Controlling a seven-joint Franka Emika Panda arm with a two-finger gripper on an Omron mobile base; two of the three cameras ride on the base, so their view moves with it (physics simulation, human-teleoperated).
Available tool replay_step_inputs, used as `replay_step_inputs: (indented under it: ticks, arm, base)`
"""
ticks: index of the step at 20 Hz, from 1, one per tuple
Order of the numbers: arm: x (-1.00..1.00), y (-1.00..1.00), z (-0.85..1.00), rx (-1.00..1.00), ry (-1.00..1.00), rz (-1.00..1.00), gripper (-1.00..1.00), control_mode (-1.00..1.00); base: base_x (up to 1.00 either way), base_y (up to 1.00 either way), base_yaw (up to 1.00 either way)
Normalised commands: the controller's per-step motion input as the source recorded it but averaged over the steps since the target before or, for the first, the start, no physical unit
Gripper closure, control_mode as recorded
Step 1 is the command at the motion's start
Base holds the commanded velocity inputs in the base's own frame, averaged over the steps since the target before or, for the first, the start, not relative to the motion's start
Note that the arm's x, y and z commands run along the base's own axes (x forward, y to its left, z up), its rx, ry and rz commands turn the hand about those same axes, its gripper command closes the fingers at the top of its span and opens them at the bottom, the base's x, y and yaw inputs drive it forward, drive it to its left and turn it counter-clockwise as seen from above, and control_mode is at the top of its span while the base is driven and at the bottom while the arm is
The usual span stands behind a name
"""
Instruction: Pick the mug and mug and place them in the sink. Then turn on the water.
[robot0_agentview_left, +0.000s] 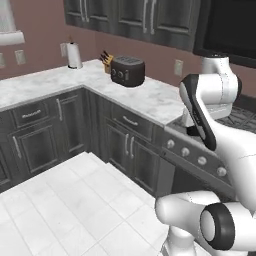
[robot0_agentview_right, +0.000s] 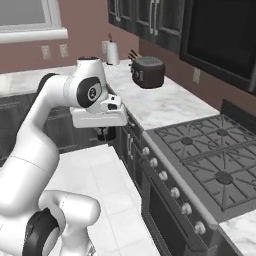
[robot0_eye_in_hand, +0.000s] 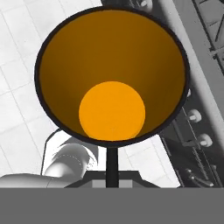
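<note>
A black mug (robot0_eye_in_hand: 112, 74) with an orange inside takes up most of the hand view, seen from above down to its round orange bottom. My gripper (robot0_eye_in_hand: 112, 153) is shut on it, with its thin dark handle between the fingers. In the right base view the gripper (robot0_agentview_right: 106, 133) hangs below the white hand, in the air above the floor and just left of the lower cabinets, with the dark mug under it. The sink and the water are out of view.
A dark toaster (robot0_agentview_left: 128, 70) stands on the marble counter (robot0_agentview_left: 150, 100), with a knife block (robot0_agentview_left: 106, 59) and a paper towel roll (robot0_agentview_left: 74, 55) behind it. A gas stove (robot0_agentview_right: 210, 150) with front knobs lies to the right. Below is white tiled floor (robot0_agentview_left: 75, 210).
</note>
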Motion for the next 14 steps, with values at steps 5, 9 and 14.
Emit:
replay_step_inputs:
  ticks: [5, 9, 14]
  arm:
    - [0.00, 0.00, 0.00, 0.00, 0.00, 0.00, 1.00, 1.00]
    - [0.00, 0.00, 0.00, 0.00, 0.00, 0.00, 1.00, 1.00]
    - [0.00, 0.00, 0.00, 0.00, 0.00, 0.00, 1.00, 1.00]
  base:
    - [0.19, 0.29, 0.51]
    - [0.31, 0.30, 0.48]
    - [0.72, 0.21, 0.33]
